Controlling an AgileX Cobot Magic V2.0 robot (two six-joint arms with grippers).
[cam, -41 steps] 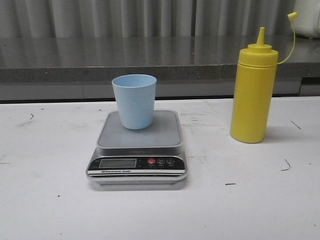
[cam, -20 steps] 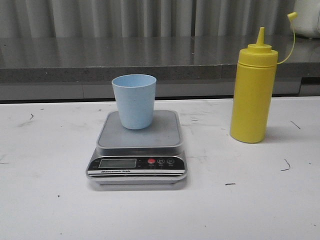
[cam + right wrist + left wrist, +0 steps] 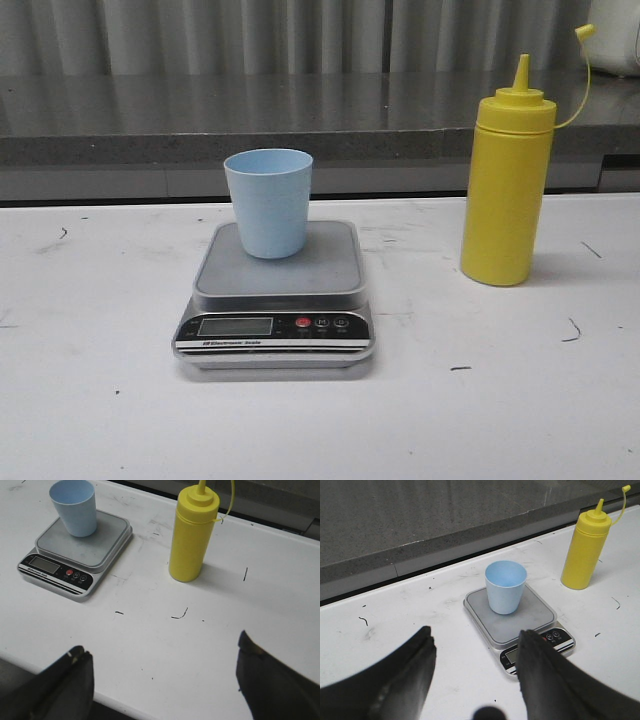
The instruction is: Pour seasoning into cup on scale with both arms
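Pale blue plastic cup (image 3: 268, 203) upright on the flat steel-topped digital scale (image 3: 276, 297); right gripper spread wide, left about half open, both holding nothing.
The scale sits mid-worktop (image 3: 90, 400); the tall yellow plastic squeeze bottle (image 3: 507, 187) stands apart toward the far right edge. Left gripper (image 3: 475, 672) and right gripper (image 3: 162, 680) hang over the near edge.

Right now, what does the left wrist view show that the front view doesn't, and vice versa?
Only the left wrist view: the left hand, fingers about half open and holding nothing, and the inside of the pale blue cup, which looks empty.

Only the front view: the ribbed grey wall behind the counter ledge.

Both: the cup standing upright on the scale, and the yellow squeeze bottle upright on the white table, apart from the scale, its cap off and hanging on the tether.
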